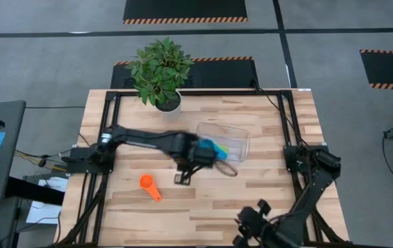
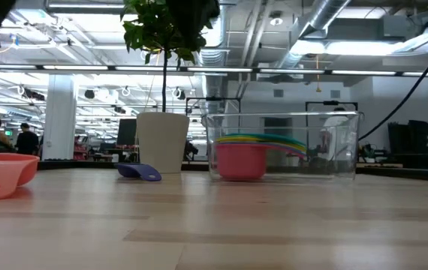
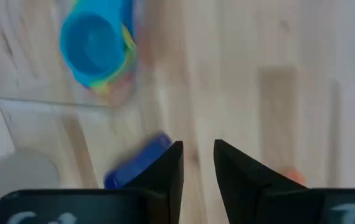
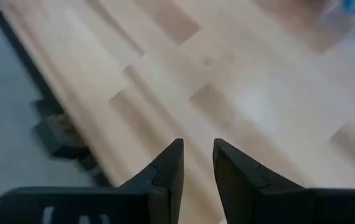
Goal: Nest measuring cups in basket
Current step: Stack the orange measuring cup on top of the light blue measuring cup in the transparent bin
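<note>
We are seeing the left tool (image 3: 197, 163) hanging over the middle of the bench (image 1: 265, 200), just beside the near edge of the basket (image 1: 241, 131); its two dark fingers (image 3: 168, 168) are standing a narrow gap apart with nothing between them, so it is holding nothing. Just below it in the left wrist view a dark blue cup (image 3: 137, 165) is lying on the wood, and in the low view that cup (image 2: 140, 172) is sitting in front of the white plant pot (image 2: 162, 141). Farther out, the clear basket is holding a nested stack of cups (image 3: 96, 50) with a blue one on top; from the low view we are reading a red cup (image 2: 240, 160) at the bottom with yellow and green rims above it. An orange cup (image 1: 149, 186) is lying alone on the bench, well apart from the basket, toward the left arm's base. The right tool (image 4: 197, 163) is moving over the near edge of the bench, just right of the middle, its fingers likewise slightly parted and empty over bare wood.
</note>
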Robot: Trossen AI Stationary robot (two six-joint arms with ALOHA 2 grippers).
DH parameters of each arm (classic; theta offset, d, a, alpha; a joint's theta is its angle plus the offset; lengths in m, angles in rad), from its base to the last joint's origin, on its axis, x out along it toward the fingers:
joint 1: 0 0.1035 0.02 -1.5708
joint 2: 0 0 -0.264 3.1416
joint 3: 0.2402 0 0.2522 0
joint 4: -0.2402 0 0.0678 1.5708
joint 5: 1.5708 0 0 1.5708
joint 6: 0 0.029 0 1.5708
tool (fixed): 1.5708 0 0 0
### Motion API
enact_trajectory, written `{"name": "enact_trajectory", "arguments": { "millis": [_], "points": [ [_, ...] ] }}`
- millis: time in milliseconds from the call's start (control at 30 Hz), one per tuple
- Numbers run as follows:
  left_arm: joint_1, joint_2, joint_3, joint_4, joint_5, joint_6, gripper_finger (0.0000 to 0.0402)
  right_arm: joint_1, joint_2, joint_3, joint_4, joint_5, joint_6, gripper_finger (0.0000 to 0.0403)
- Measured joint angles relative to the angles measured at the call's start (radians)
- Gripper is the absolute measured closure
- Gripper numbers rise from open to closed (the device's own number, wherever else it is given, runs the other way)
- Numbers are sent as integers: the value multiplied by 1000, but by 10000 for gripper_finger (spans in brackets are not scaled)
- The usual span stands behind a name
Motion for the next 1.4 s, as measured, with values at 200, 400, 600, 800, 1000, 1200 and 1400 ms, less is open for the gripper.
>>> {"name": "enact_trajectory", "arguments": {
  "millis": [200, 400, 600, 800, 1000, 1200, 1400],
  "points": [
    [-116, -183, -300, 63, -81, -103, 322, -70, 0, 0, -24, -23, -146, 292],
    [-227, -460, -762, 235, -97, -364, 322, -88, 0, 0, -69, -57, -167, 292],
    [-336, -691, -1113, 479, -100, -519, 322, -114, 0, 0, -87, -62, -159, 292],
    [-380, -752, -1246, 472, 10, -628, 313, -173, 0, 0, -89, -73, -159, 292],
    [-423, -753, -1281, 482, 57, -551, 283, -237, 0, 0, -88, -80, -212, 292],
    [-464, -753, -1281, 511, -57, -472, 237, -283, 0, 0, -86, -81, -268, 292],
    [-469, -743, -1282, 581, -130, -418, 213, -298, 0, 0, -80, -101, -299, 292]
  ]
}}
